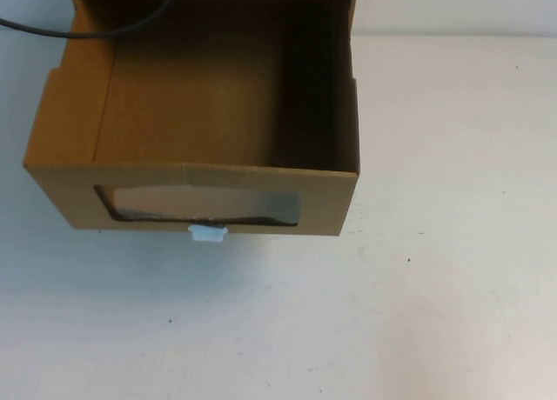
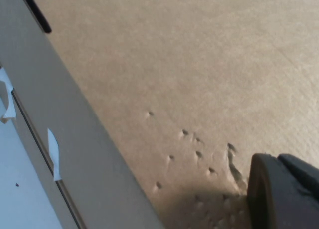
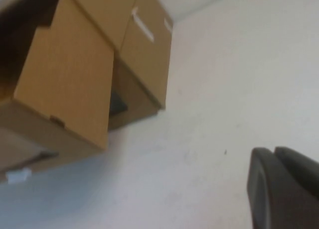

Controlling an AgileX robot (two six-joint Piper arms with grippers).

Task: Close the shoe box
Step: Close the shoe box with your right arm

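Note:
The shoe box (image 1: pixel 331 200) stands at the table's far left, its brown drawer pulled out toward me and empty inside. A clear window (image 1: pixel 200 204) spans the front panel, with the white pull tab (image 1: pixel 208 234) below it. Neither gripper shows in the high view. Seen from the right wrist, the drawer (image 3: pixel 70 84) juts out of its sleeve (image 3: pixel 147 55). My right gripper (image 3: pixel 275 154) hangs shut and empty above bare table, off to the box's right. My left gripper (image 2: pixel 281 162) is shut, empty, and close over a dented brown cardboard face (image 2: pixel 174 64).
A black cable (image 1: pixel 87 30) crosses the box's back left corner. White table (image 1: pixel 435 243) stretches in front of the box and to its right. In the left wrist view a grey strip (image 2: pixel 75 139) with white tape bits borders the cardboard.

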